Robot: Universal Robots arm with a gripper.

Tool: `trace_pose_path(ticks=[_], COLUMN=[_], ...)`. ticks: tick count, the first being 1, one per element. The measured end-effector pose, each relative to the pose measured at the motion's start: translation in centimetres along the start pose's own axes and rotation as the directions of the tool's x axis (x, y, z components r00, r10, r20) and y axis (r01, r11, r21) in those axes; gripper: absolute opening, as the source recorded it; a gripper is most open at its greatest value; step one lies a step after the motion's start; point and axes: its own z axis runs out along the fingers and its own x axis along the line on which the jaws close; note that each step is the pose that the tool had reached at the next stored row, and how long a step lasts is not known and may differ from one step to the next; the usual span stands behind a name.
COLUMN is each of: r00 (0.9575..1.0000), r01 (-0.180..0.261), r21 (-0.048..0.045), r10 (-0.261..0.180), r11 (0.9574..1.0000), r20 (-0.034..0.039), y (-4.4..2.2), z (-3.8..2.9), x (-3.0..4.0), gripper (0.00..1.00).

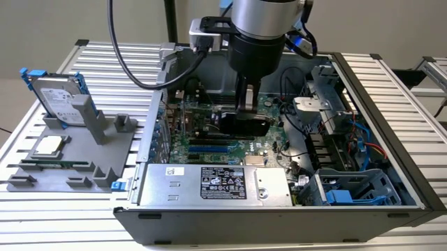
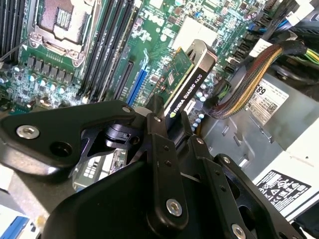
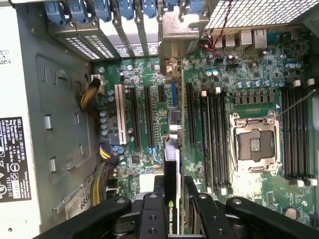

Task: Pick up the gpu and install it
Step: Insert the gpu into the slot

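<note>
A ribbed metal table (image 1: 98, 63) carries an open computer case (image 1: 391, 130) lying on its side, with the board (image 1: 185, 138) facing up inside it. Toward the exterior view's left edge of the table sits a grey parts holder (image 1: 77, 162), well apart from the arm. A hard drive (image 1: 59, 99) in a blue frame stands upright in the holder's far corner, and a square chip (image 1: 50, 145) lies flat near its middle.

The arm (image 1: 262, 31) reaches straight down into the case over the middle of the board. The gripper (image 1: 244, 107) has its fingers (image 2: 162, 149) clenched on the gpu (image 1: 244, 124), pinching the card by its upper edge. In the second wrist view the gpu (image 2: 192, 82) hangs edge-on below the fingers, its black cooler face and green card both showing. In the first wrist view the gpu (image 3: 171, 174) lines up lengthwise with the long black slots (image 3: 149, 119) that run across the board, between them and the memory slots (image 3: 217, 134). Whether its lower edge already touches a slot cannot be told.

The bare processor socket (image 3: 254, 144) lies beside the memory slots, clear of the card. A silver power supply (image 1: 216, 185) fills the near edge of the case in the exterior view, and a bundle of wires (image 2: 249, 84) runs just beside the gpu toward it. A blue-grey drive cage (image 1: 353, 191) sits in the near corner at the exterior view's right.
</note>
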Motion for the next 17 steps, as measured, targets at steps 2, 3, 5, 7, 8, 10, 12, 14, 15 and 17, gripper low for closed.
trace_pose_path(ticks=[2, 3, 5, 7, 8, 10, 12, 14, 15, 17], r00=[1.0000, 1.0000, 1.0000, 1.0000, 1.0000, 1.0000, 1.0000, 1.0000, 1.0000, 1.0000], r01=[0.000, 0.000, 0.000, 0.000, 0.000, 0.000, 0.000, 0.000, 0.000, 0.000], r21=[0.0000, 0.0000, 0.0000, 0.0000, 0.0000, 0.0000, -0.0001, 0.0000, 0.0000, 0.0000], r10=[0.000, 0.000, 0.000, 0.000, 0.000, 0.000, 0.000, 0.000, 0.000, 0.000], r11=[1.0000, 1.0000, 1.0000, 1.0000, 1.0000, 1.0000, 1.0000, 1.0000, 1.0000, 1.0000], r20=[0.0000, -0.0001, -0.0001, -0.0001, -0.0001, -0.0001, -0.0003, -0.0001, -0.0002, 0.0000], y=[0.00, 0.00, 0.00, 0.00, 0.00, 0.00, 0.00, 0.00, 0.00, 0.00], z=[0.14, 0.20, 0.32, 0.45, 0.51, 0.62, 0.70, 0.72, 0.73, 0.76], x=[0.00, 0.00, 0.00, 0.00, 0.00, -0.01, 0.00, 0.00, 0.00, -0.01], gripper=[0.00, 0.00, 0.00, 0.00, 0.00, 0.00, 0.00, 0.00, 0.00, 0.00])
